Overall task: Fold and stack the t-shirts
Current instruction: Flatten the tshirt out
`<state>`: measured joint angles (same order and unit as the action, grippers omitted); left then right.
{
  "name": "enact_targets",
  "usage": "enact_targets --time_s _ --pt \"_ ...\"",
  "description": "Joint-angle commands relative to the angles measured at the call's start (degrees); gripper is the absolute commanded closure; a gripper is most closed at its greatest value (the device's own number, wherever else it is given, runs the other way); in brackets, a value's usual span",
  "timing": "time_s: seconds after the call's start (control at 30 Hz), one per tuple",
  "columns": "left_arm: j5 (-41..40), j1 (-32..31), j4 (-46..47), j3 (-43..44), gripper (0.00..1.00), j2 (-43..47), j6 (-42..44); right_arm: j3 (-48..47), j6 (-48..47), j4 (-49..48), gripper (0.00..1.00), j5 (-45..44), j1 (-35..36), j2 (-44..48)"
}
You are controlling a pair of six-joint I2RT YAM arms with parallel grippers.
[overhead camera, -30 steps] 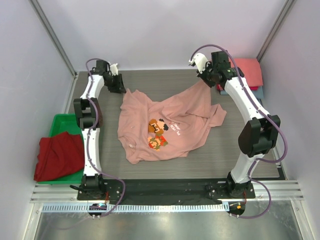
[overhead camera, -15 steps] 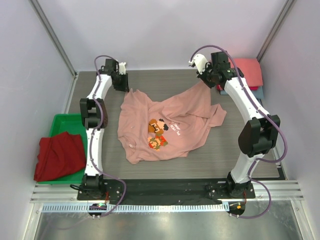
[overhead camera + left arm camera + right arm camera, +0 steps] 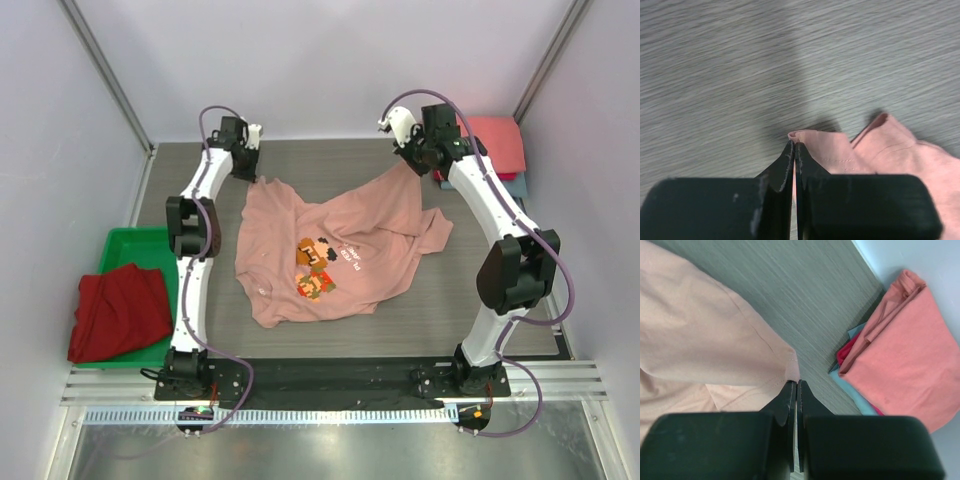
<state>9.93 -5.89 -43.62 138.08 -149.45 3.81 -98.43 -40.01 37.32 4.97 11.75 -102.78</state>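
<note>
A dusty-pink t-shirt [image 3: 330, 250] with a pixel game-character print lies crumpled across the middle of the table. My left gripper [image 3: 248, 166] is at its far left corner, and in the left wrist view the left gripper [image 3: 794, 145] is shut on a folded edge of the pink t-shirt [image 3: 880, 150]. My right gripper [image 3: 412, 160] holds the far right corner raised well above the table. In the right wrist view the right gripper [image 3: 796, 383] is shut on the hem of the pink t-shirt [image 3: 700, 340]. A dark red t-shirt [image 3: 118, 310] lies crumpled in the tray.
A green tray [image 3: 125, 240] sits on the table's near left corner. A folded stack with a coral-red t-shirt [image 3: 497, 140] on top rests at the far right corner. In the right wrist view the coral-red t-shirt [image 3: 905, 355] covers a blue-grey one [image 3: 857, 399]. Walls enclose the table.
My left gripper has moved right along the far edge to the pink t-shirt's corner and shut on it. The right arm has not moved.
</note>
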Motion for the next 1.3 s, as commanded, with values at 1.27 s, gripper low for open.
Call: enact_targets --time_s 1.27 --pt "4.65 12.22 3.36 -22.34 1.0 93.19 1.3 -14.04 4.23 15.82 0.99 6.77 -4.72 55.04"
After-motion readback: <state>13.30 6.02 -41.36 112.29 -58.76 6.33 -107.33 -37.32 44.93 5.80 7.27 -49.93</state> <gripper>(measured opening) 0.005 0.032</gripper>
